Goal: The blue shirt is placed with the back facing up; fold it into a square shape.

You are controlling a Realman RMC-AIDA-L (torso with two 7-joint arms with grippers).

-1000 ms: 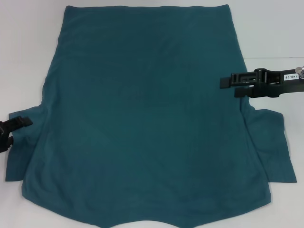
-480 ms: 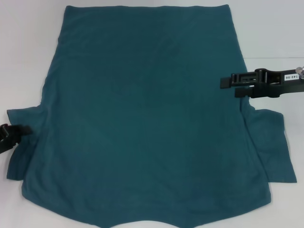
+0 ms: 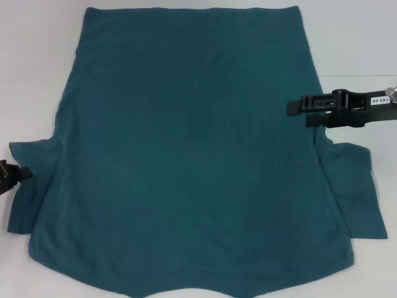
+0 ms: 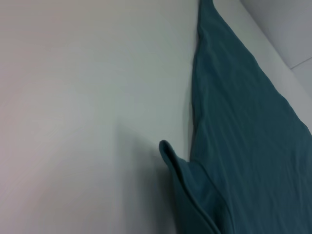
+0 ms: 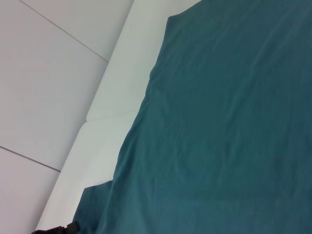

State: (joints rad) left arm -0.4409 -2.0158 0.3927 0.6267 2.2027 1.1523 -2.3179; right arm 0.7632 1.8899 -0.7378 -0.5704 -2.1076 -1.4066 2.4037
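While the blue shirt (image 3: 192, 155) lies spread flat across the white tabletop (image 3: 360, 37), plain side up, we see its hem at the far end and its neckline cut off by the near edge of the head view. Both short sleeves stick out to the sides near us.

Over on our left, the left gripper (image 3: 11, 175) sits at the very edge of the head view, right at the tip of the left sleeve. Only a sliver of black shows there, and its jaws are closing, but we cannot tell whether they have cloth between them. The left wrist view gives us the sleeve's folded edge (image 4: 187, 190) raised a little off the tabletop, with the shirt's side seam running away beyond it.

On our right, the right gripper (image 3: 298, 112) hovers over the shirt's right edge, just above the right sleeve (image 3: 353, 192). Its two black fingers point inward across the cloth, one above the other, with a wide gap between them and nothing held.
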